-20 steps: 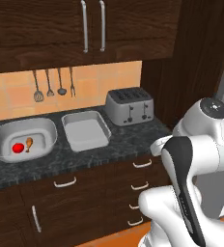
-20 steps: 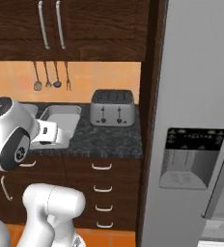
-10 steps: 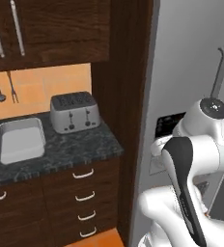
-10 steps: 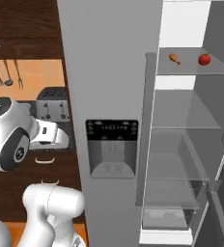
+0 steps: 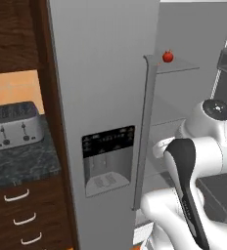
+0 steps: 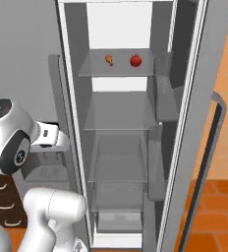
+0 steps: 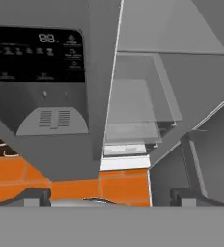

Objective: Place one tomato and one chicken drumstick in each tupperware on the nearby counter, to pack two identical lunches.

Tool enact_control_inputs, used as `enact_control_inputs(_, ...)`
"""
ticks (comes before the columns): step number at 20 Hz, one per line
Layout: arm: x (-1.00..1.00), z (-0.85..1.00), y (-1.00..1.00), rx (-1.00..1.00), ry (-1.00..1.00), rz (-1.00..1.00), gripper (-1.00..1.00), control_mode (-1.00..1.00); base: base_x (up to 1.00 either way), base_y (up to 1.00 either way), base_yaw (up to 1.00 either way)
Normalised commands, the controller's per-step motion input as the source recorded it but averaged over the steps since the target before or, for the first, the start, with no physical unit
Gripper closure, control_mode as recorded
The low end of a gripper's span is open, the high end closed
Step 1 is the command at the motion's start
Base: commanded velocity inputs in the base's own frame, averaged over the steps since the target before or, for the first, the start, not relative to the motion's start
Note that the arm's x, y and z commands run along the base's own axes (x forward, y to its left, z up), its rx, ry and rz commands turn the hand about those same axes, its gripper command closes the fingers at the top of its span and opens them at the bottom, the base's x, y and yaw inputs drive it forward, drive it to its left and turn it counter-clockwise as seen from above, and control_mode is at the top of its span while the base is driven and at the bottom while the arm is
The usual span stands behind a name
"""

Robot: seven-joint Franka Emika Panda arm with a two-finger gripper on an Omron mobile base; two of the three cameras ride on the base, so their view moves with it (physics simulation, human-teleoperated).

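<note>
So the base is parked in front of a tall grey fridge with its right-hand door swung wide open, and you can see straight into the compartment from the right base view. Up on the top glass shelf sit a red tomato and a small chicken drumstick, side by side but not touching, drumstick on the left. The shelves below that look bare, and there's a clear drawer lower down. From the left base view the same tomato peeks out just past the edge of the shut left door, which carries the black dispenser panel. Off to the left there's a strip of the speckled counter with the silver toaster standing on it, over dark drawers with white handles. The arm is folded up low in front of the fridge, well below that top shelf. In the hand view the gripper is spread wide with nothing between the two dark fingertips, and it's looking at the dispenser panel on one side and the open shelves on the other, with orange floor tiles down near the bottom.
</note>
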Motion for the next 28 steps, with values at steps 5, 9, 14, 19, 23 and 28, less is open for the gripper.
enact_control_inputs(5,0.0,0.0,0.0,0.0,0.0,0.0,-1.0,1.0,0.61,-0.58,0.0)
enact_control_inputs(9,0.0,0.0,0.0,0.0,0.0,0.0,-1.0,1.0,0.55,-0.14,0.04)
enact_control_inputs(14,0.19,0.0,-0.03,0.02,-0.01,0.02,-1.0,-1.0,0.29,0.0,0.04)
enact_control_inputs(19,0.29,0.32,-0.38,0.12,-0.15,0.0,-1.0,-1.0,0.0,0.0,0.0)
enact_control_inputs(23,0.35,0.71,-0.19,0.11,-0.15,0.0,-1.0,-1.0,0.0,0.0,0.0)
enact_control_inputs(28,0.51,0.89,0.22,0.0,-0.15,0.0,-1.0,-1.0,0.0,0.0,0.0)
